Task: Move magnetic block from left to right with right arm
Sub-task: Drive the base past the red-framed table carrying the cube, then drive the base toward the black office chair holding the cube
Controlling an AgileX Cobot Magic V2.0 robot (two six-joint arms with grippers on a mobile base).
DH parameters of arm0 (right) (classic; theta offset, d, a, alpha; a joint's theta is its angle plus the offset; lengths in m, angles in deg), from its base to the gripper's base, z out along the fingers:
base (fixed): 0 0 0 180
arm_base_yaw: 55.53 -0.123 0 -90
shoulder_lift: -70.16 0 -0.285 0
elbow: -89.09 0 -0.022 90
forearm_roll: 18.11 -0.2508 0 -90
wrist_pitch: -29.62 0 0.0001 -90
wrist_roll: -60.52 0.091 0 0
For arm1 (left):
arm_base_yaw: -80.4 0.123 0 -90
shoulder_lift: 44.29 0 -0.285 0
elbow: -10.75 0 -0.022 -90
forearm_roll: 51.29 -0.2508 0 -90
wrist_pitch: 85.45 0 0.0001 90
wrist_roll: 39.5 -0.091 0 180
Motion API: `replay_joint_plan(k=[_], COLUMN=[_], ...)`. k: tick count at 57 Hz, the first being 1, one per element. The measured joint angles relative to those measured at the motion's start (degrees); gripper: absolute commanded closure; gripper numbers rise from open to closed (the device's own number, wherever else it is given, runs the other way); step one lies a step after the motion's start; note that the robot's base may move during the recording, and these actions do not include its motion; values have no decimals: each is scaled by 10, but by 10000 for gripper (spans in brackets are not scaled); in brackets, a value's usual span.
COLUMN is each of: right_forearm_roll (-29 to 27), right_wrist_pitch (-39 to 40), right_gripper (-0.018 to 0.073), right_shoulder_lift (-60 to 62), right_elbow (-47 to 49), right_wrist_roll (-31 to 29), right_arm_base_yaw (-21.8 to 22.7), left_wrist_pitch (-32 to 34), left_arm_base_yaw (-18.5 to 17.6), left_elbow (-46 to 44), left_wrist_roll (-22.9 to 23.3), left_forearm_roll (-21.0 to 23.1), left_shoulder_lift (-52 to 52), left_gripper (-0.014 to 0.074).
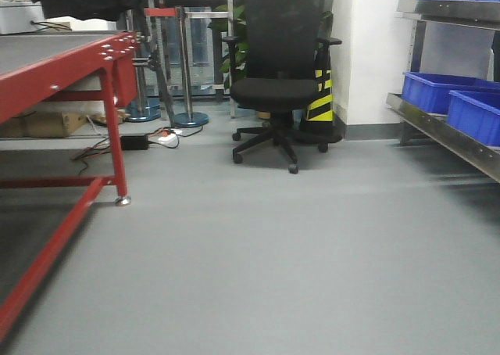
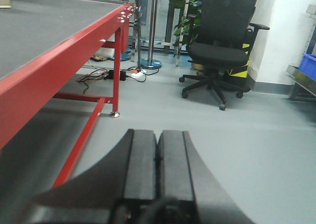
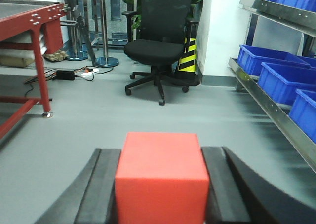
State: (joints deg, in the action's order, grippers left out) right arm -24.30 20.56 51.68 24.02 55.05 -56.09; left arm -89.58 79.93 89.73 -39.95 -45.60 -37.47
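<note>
The magnetic block (image 3: 162, 177) is a plain bright-red cube filling the bottom of the right wrist view. My right gripper (image 3: 162, 160) is shut on it, one black finger pressed against each side face, held above the grey floor. In the left wrist view my left gripper (image 2: 157, 135) is shut with nothing in it, its two black pads touching along a thin seam, beside the red table. Neither gripper nor the block shows in the front view.
A red-framed table (image 1: 94, 58) with a grey top stands at the left. A black office chair (image 1: 279, 89) sits ahead by a yellow-black hazard post (image 1: 320, 105). Metal shelving with blue bins (image 1: 453, 105) lines the right. Cables and a power strip (image 1: 148, 140) lie under the table's far end.
</note>
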Motion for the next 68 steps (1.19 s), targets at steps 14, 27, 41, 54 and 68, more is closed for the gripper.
replay_joint_plan(k=[14, 27, 41, 54, 68], right_forearm_roll=[0, 0, 0, 0, 0], right_wrist_pitch=[0, 0, 0, 0, 0], right_gripper=[221, 221, 221, 221, 221], right_shoulder_lift=[0, 0, 0, 0, 0], right_elbow=[0, 0, 0, 0, 0], right_wrist_roll=[0, 0, 0, 0, 0], right_arm_base_yaw=[0, 0, 0, 0, 0], left_wrist_pitch=[0, 0, 0, 0, 0], left_arm_base_yaw=[0, 0, 0, 0, 0], left_elbow=[0, 0, 0, 0, 0], left_wrist_roll=[0, 0, 0, 0, 0], left_forearm_roll=[0, 0, 0, 0, 0], left_shoulder_lift=[0, 0, 0, 0, 0], left_gripper=[722, 722, 722, 722, 722])
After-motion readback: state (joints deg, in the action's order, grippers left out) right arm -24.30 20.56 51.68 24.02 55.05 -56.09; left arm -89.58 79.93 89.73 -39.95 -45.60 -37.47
